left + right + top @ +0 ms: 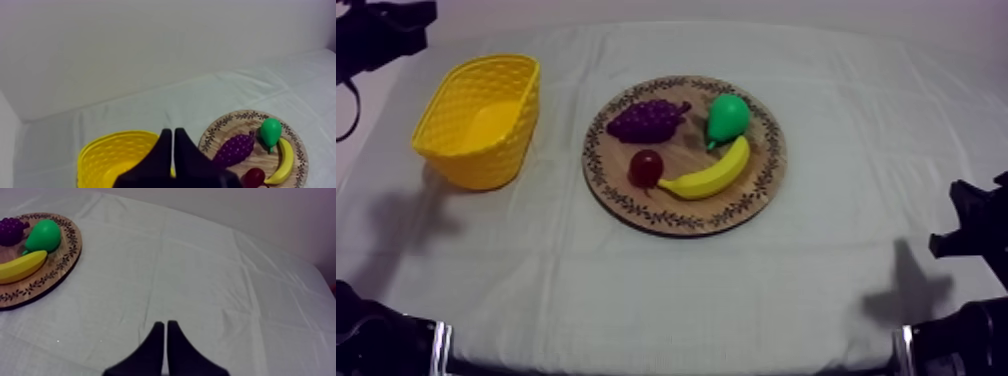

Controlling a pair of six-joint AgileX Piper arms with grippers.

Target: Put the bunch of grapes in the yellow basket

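Observation:
The purple bunch of grapes [648, 120] lies on the far left part of the round wooden board [768, 160], beside a green pear [727, 118]. The yellow basket [486, 160] stands left of the board, and nothing is inside it. My left arm [381, 30] is high at the back left. In the left wrist view my left gripper [173, 134] is shut on nothing, with the basket [100, 152] to its left and the grapes [234, 149] to its right. My right gripper [165, 325] is shut on nothing over bare cloth, well away from the board [65, 258].
A banana [708, 178] and a small red fruit [645, 167] lie on the board's front half. My right arm [974, 225] sits at the table's right edge. Open cloth spreads in front of the board and to its right.

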